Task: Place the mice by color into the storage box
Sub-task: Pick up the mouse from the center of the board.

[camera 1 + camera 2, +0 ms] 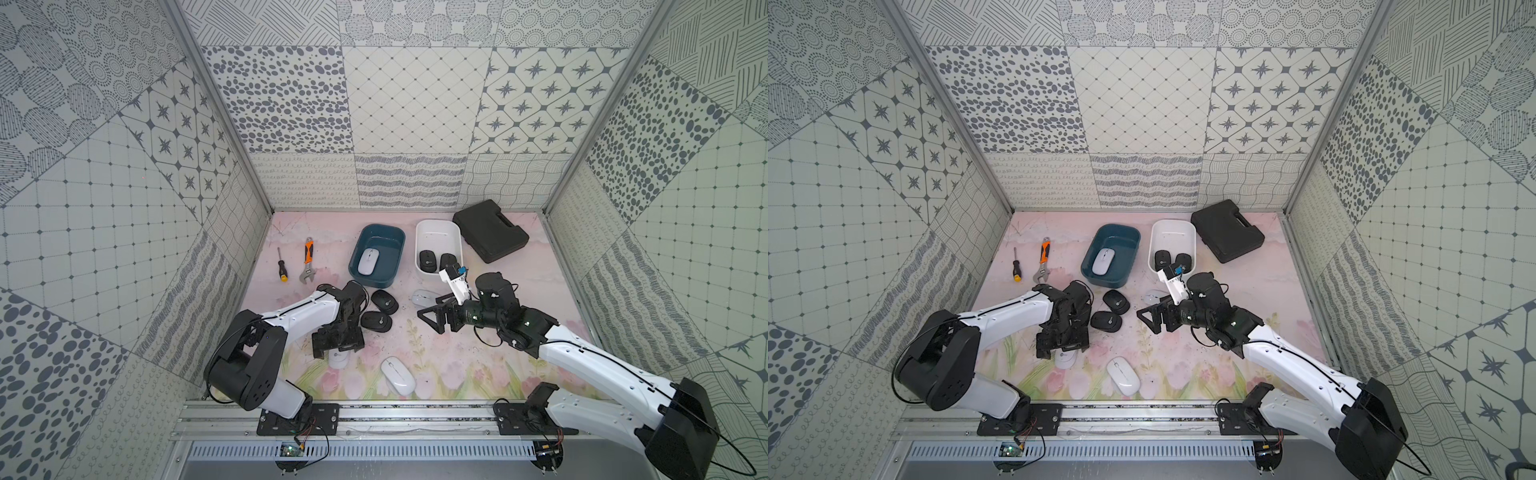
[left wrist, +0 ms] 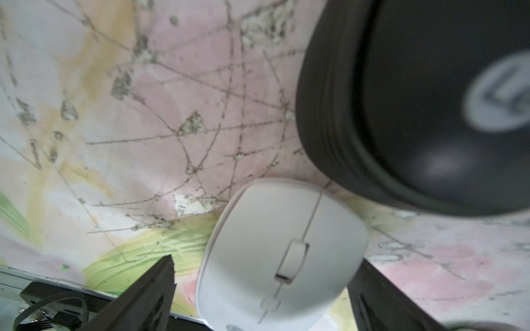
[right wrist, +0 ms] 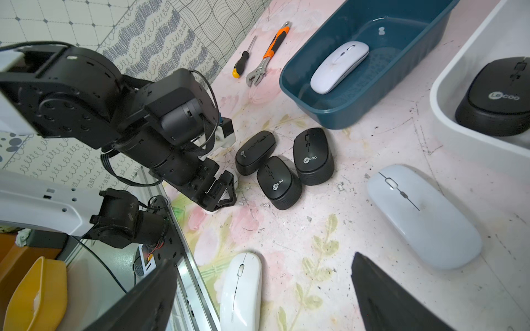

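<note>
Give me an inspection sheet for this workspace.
Surface: floral mat, scratched and scuffed.
Job's things: white mouse in blue bin; two black mice in white bin; three black mice and three white mice loose on the mat.
Clutter: screwdriver, wrench, black case.
Grippers: left gripper open, fingers flanking one loose white mouse; right gripper open, empty.
Cables: black cable looped at left arm's wrist.
Surroundings: patterned wall panels.

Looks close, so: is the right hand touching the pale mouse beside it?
Apart: the right wrist view shows bare mat between the right hand and the pale mouse.
</note>
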